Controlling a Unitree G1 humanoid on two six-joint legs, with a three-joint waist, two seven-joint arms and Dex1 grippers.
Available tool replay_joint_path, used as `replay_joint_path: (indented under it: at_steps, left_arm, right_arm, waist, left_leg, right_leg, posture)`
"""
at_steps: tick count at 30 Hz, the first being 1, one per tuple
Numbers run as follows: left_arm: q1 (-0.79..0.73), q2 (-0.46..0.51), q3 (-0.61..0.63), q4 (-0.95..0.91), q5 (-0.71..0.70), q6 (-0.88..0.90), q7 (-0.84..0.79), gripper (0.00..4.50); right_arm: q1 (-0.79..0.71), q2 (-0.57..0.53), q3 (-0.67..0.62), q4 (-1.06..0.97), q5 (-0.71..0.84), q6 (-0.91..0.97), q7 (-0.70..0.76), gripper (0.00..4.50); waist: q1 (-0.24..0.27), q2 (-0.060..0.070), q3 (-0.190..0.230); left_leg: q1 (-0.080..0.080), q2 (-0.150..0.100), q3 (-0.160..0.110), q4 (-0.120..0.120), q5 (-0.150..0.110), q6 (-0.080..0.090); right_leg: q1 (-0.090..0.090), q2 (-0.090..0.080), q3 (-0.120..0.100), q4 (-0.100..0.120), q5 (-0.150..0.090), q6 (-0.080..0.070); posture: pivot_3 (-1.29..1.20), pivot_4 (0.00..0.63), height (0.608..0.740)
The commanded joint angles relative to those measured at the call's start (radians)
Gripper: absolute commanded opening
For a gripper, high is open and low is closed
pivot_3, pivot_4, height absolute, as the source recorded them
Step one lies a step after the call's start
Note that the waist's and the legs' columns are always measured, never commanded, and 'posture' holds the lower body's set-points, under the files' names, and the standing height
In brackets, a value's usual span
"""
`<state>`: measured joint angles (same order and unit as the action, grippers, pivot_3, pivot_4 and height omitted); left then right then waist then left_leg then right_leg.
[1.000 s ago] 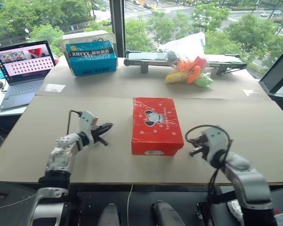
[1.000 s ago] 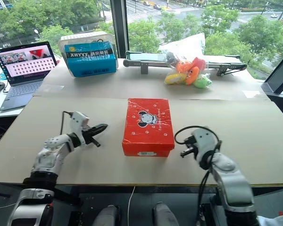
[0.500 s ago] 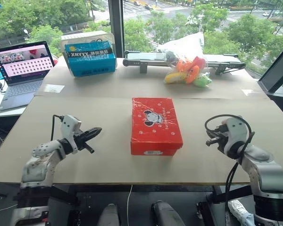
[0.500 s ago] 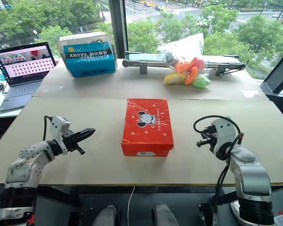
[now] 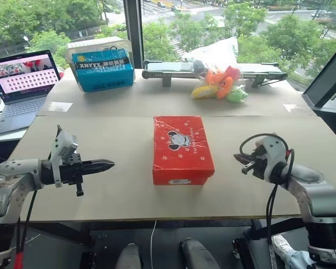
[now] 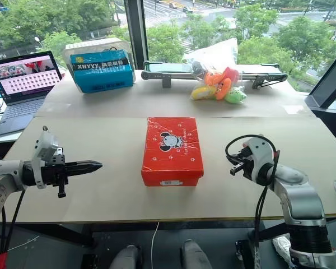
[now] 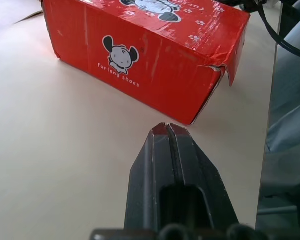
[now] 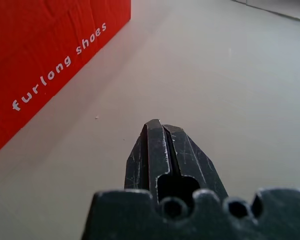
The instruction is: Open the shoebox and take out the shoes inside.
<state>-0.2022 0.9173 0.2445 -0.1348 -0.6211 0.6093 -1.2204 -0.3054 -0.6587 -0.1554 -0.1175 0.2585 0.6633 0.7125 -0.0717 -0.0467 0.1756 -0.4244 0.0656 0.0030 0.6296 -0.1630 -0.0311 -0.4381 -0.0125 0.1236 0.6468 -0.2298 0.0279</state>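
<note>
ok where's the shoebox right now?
In the head views the red shoebox sits closed at the middle of the table, between the left pincer and the right pincer, touching neither.

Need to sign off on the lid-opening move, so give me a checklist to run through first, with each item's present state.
1. Red shoebox lying flat with its lid on: ok.
2. Left end effector open for a grasp: not ok, shut and empty.
3. Right end effector open for a grasp: not ok, shut and empty.
4. Both end effectors apart from the box, one at each long side: ok.
5. Lid corner intact: not ok, it looks split in the left wrist view.
6. Shoes inside: cannot tell, the lid hides them.
</note>
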Motion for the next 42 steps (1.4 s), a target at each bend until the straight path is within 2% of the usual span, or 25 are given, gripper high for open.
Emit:
replay_joint_path:
  at_steps: [1, 4, 9, 13, 17, 25, 32, 39, 42]
  left_arm:
    - [-0.014, 0.017, 0.006, -0.016, -0.006, -0.015, -0.013, 0.00]
    - [-0.013, 0.013, 0.001, -0.029, -0.005, -0.012, -0.005, 0.00]
    - [-0.019, 0.009, -0.005, -0.031, -0.001, -0.010, 0.007, 0.00]
    - [-0.024, 0.011, -0.003, -0.033, -0.005, -0.006, 0.017, 0.00]
    - [-0.021, 0.017, 0.002, -0.041, -0.012, 0.000, 0.020, 0.00]
    - [-0.017, 0.021, 0.000, -0.048, -0.010, -0.001, 0.025, 0.00]
    - [-0.019, 0.024, 0.000, -0.047, -0.011, -0.002, 0.020, 0.00]
    - [0.023, 0.053, 0.035, -0.065, -0.027, 0.003, 0.002, 0.00]
    - [0.055, 0.079, 0.100, -0.086, -0.076, 0.034, -0.026, 0.00]
  right_arm:
    - [-0.044, -0.024, 0.023, 0.030, -0.003, -0.052, 0.030, 1.42]
    - [-0.087, -0.013, 0.059, 0.038, -0.001, -0.060, 0.041, 2.40]
    - [-0.132, 0.018, 0.112, 0.023, 0.014, -0.046, 0.052, 2.40]
    - [-0.134, 0.033, 0.139, 0.029, 0.008, -0.057, 0.058, 1.43]
    - [-0.143, 0.046, 0.155, 0.035, 0.004, -0.060, 0.056, 0.02]
    - [-0.185, 0.035, 0.215, 0.027, 0.006, -0.057, 0.111, 0.02]
    - [-0.289, 0.030, 0.175, -0.012, 0.069, 0.019, 0.144, 0.02]
    - [-0.390, 0.034, 0.132, -0.079, 0.172, 0.114, 0.148, 0.02]
    - [-0.470, 0.082, 0.150, -0.120, 0.220, 0.153, 0.130, 0.02]
  waist:
    - [0.000, 0.000, 0.000]
    - [0.000, 0.000, 0.000]
    - [-0.001, 0.000, 0.000]
    - [0.002, 0.000, 0.000]
    - [0.002, 0.000, 0.000]
    - [0.000, 0.000, 0.000]
    - [0.000, 0.000, 0.000]
    - [-0.001, 0.000, 0.000]
    - [-0.003, 0.001, 0.000]
  left_leg:
    - [0.000, 0.000, 0.000, 0.000, 0.000, 0.000]
    - [0.000, 0.000, 0.000, -0.001, 0.000, 0.000]
    - [0.000, 0.000, 0.000, 0.000, 0.000, 0.000]
    - [0.000, 0.000, 0.000, 0.000, 0.000, 0.000]
    - [-0.001, 0.000, 0.000, 0.000, 0.000, 0.000]
    - [0.000, 0.000, 0.000, 0.000, 0.000, 0.000]
    - [0.000, 0.000, 0.000, 0.000, 0.000, 0.000]
    - [-0.001, 0.001, 0.000, -0.001, 0.000, 0.000]
    - [0.000, 0.002, 0.000, -0.001, 0.000, 0.000]
  right_leg:
    - [0.000, 0.000, 0.000, 0.000, 0.000, 0.000]
    - [-0.001, 0.000, 0.000, 0.000, 0.000, 0.000]
    - [-0.001, 0.000, 0.000, 0.000, 0.000, 0.000]
    - [-0.001, 0.000, 0.000, 0.000, 0.000, 0.000]
    - [-0.001, 0.000, 0.000, 0.000, 0.001, 0.001]
    - [-0.001, 0.000, 0.000, 0.001, 0.001, 0.002]
    - [-0.001, 0.000, 0.000, 0.001, 0.001, 0.002]
    - [-0.001, 0.001, 0.000, 0.001, 0.001, 0.003]
    - [-0.002, 0.001, 0.000, 0.001, 0.001, 0.002]
  posture:
    - [0.00, 0.150, 0.736]
    - [0.00, 0.150, 0.736]
    - [0.00, 0.150, 0.736]
    - [0.00, 0.150, 0.736]
    - [0.00, 0.150, 0.736]
    - [0.00, 0.150, 0.736]
    - [0.00, 0.150, 0.736]
    - [0.00, 0.150, 0.736]
    - [0.00, 0.150, 0.736]
